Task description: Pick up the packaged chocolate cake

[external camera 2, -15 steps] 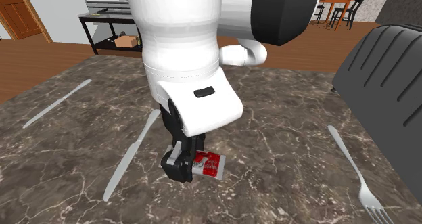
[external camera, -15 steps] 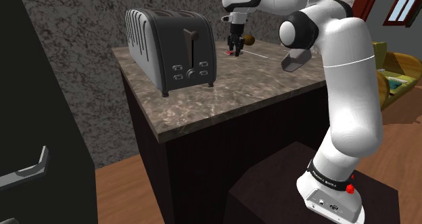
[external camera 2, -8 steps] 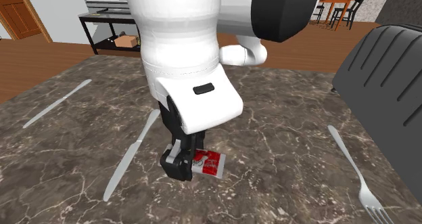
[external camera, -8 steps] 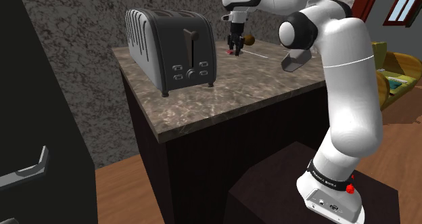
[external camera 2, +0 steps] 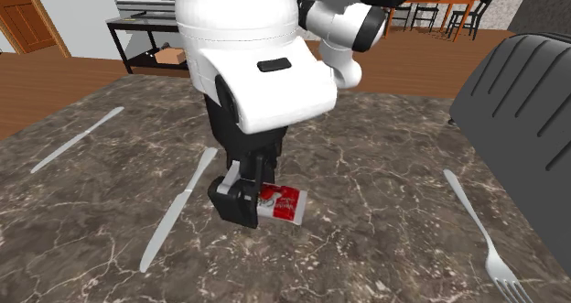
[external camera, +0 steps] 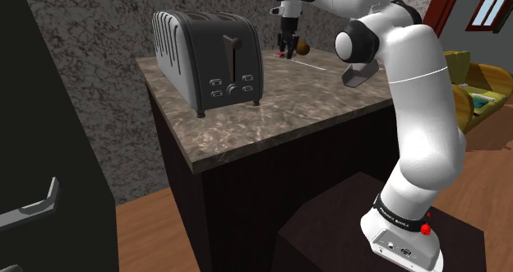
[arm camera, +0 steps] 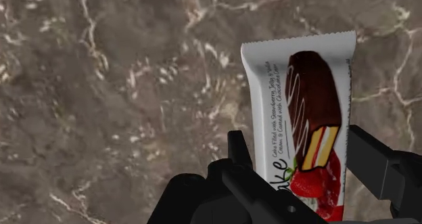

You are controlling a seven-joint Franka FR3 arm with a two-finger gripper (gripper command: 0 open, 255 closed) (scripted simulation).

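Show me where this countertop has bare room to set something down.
Bare countertop lies between the cake packet and the fork, and between the nearer knife and the farther knife. It is crowded around the gripper, shut on the packet beside the nearer knife, and where the fork lies by the toaster.

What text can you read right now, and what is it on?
"ake": large letters on the packaged cake, start hidden behind the gripper.
"Cake Filled with Strawberry...": small print beside it, rest too small.
Band on the arm's base: lettering too small to read.
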